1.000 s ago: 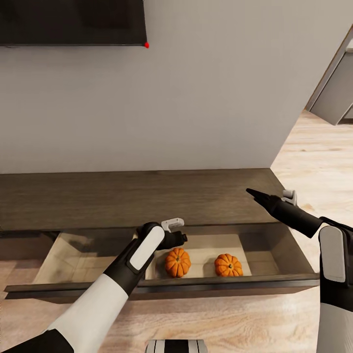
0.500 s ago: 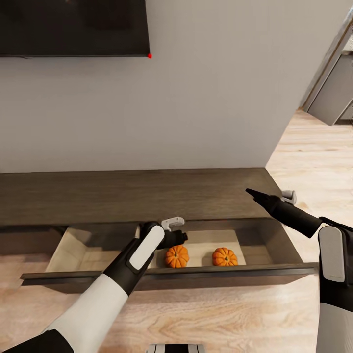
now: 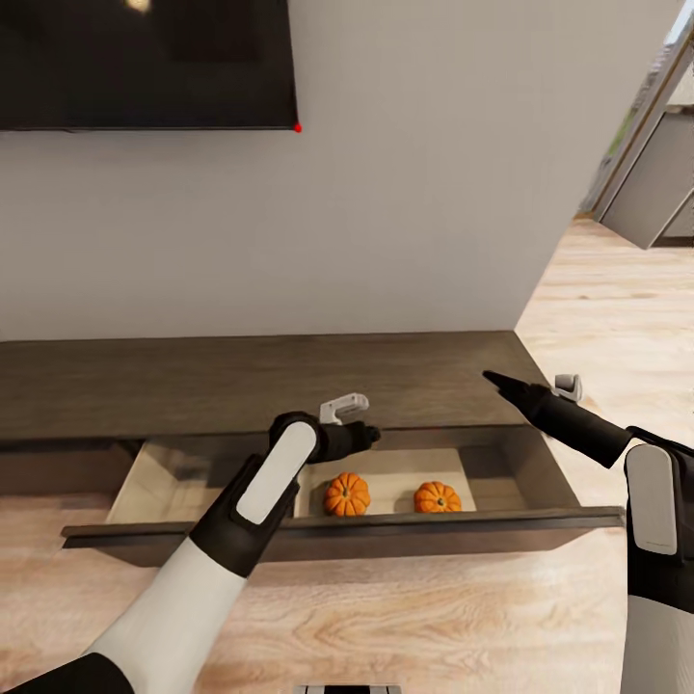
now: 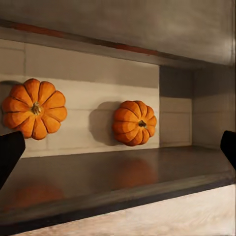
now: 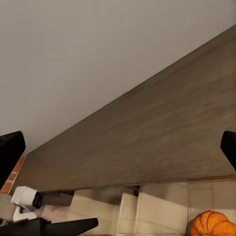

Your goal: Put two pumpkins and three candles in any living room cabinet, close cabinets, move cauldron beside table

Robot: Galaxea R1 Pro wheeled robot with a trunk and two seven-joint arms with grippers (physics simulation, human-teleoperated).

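Dark-brown wood runs across my head view: the long low cabinet [image 3: 260, 381] stands against a pale wall, under a black screen [image 3: 145, 63]. Its drawer [image 3: 337, 530] is pulled out toward me, showing a light tan floor inside. Two small orange ribbed pumpkins sit there side by side, well apart from each other: the left pumpkin [image 3: 346, 493] and the right pumpkin [image 3: 437, 497]. Both also show in the left wrist view, resting on the tan floor behind the dark drawer front.

My left gripper [image 3: 361, 439] hangs just above the drawer's back part, over and a little behind the left pumpkin. Its two fingertips [image 4: 11, 150] sit at the far edges of the wrist picture, so the jaws stand wide apart and hold nothing. My right gripper [image 3: 501, 383] hovers over the cabinet top near its right end. Its fingertips [image 5: 10, 147] are likewise spread wide with nothing between them.

I judge both pumpkins are placed. I see no candles, cauldron or table here, so those remain to fetch.

To do the next step well, I would lift the left arm straight up and back so it clears the drawer front without nudging a pumpkin. I would leave the drawer out if the candles are to go in here, and push its front squarely and slowly when closing, so the pumpkins do not roll.
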